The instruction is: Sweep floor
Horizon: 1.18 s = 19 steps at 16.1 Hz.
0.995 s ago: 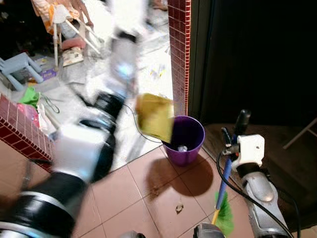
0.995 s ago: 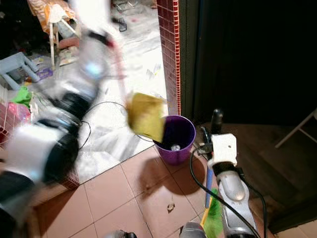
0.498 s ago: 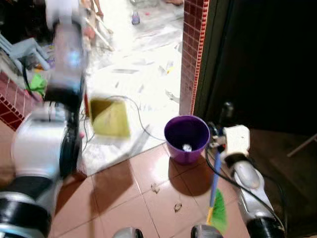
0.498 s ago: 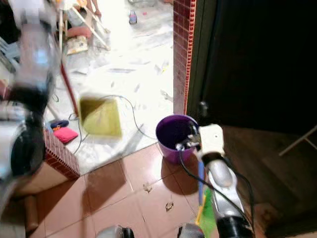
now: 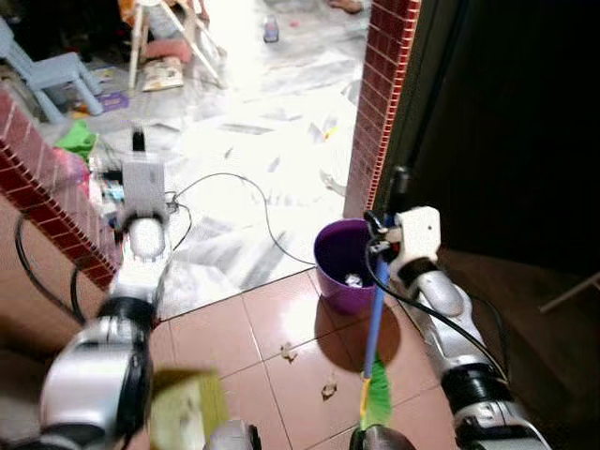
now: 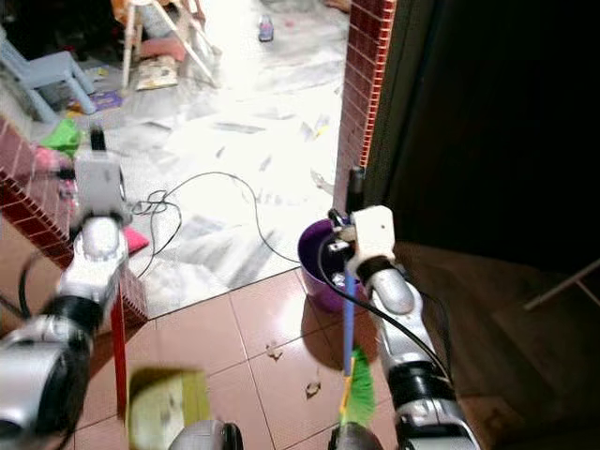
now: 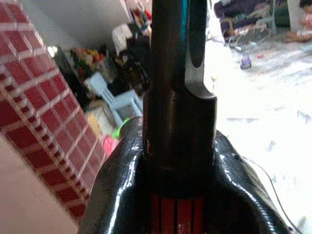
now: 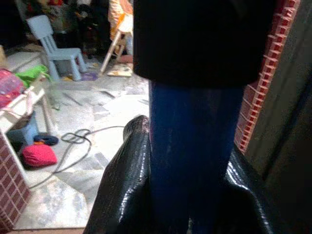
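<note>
My right gripper point(image 5: 398, 180) is shut on the blue broom handle point(image 5: 374, 319), beside the purple bin point(image 5: 339, 267). The broom's green bristles point(image 5: 379, 409) hang low over the terracotta tiles. My left gripper point(image 6: 97, 141) is shut on the dustpan's red handle point(image 6: 119, 361), which runs down to the yellow dustpan point(image 6: 167, 409) at the near left, close to the floor. In the left wrist view the red handle's black end sits between the two black fingers point(image 7: 170, 73); in the right wrist view the blue handle point(image 8: 195, 161) is clamped. Small scraps point(image 5: 288, 353) point(image 5: 328, 386) lie on the tiles before the bin.
A red brick pillar point(image 5: 380, 103) and a dark doorway point(image 5: 506, 122) stand right of the bin. A low brick wall point(image 5: 47, 206) lies on the left. A black cable point(image 5: 253, 202) crosses the marble floor beyond the tiles. A blue child's chair point(image 5: 52, 75) stands far left.
My left arm has swung down, carrying the yellow dustpan from beside the bin to low at the near left. The right arm still holds the broom; the camera view has shifted.
</note>
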{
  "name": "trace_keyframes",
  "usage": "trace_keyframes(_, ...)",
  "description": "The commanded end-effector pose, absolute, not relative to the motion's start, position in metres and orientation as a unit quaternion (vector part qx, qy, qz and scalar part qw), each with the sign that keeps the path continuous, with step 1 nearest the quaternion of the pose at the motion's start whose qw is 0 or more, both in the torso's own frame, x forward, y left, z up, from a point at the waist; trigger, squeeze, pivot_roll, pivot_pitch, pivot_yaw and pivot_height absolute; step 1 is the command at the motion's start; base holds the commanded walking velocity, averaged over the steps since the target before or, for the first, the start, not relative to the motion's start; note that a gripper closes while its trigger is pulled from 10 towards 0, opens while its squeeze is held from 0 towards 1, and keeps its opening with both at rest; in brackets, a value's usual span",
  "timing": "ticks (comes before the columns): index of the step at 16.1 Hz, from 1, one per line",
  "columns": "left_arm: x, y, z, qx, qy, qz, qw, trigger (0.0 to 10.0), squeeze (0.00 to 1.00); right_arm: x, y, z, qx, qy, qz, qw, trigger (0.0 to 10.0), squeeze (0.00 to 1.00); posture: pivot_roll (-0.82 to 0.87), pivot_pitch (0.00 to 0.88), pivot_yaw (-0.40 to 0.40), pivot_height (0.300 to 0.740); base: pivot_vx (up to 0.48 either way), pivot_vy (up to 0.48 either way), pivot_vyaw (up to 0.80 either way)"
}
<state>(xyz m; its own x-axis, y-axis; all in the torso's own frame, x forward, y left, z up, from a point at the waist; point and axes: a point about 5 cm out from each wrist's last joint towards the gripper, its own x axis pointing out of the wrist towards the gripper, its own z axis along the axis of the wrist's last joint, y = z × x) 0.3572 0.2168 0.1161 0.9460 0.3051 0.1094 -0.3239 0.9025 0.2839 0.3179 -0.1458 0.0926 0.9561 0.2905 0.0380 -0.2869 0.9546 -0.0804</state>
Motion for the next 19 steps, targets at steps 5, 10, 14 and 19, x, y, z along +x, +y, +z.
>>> trace_keyframes(5,0.348,0.228,0.132,0.149,-0.098,0.192,0.965,10.0,0.00,0.325,-0.135,0.104,-0.010,-0.058,0.169,0.984,10.0,0.00,-0.06,0.000,0.031,0.740,0.000,0.000,0.44)
trace_keyframes(10,0.333,0.227,0.112,0.108,-0.076,0.196,0.972,10.0,0.00,0.324,-0.123,0.094,0.048,-0.035,0.183,0.981,10.0,0.00,-0.05,0.000,0.019,0.740,0.000,0.000,0.23)
trace_keyframes(14,0.333,0.218,0.110,0.085,-0.067,0.179,0.978,10.0,0.00,0.326,-0.118,0.096,0.052,-0.038,0.190,0.980,10.0,0.00,-0.05,0.000,0.024,0.740,0.000,0.000,0.00)
trace_keyframes(19,0.333,0.214,0.110,0.079,-0.062,0.173,0.980,10.0,0.00,0.324,-0.120,0.092,0.054,-0.035,0.194,0.979,10.0,0.00,-0.06,0.000,0.029,0.740,0.000,0.000,0.00)
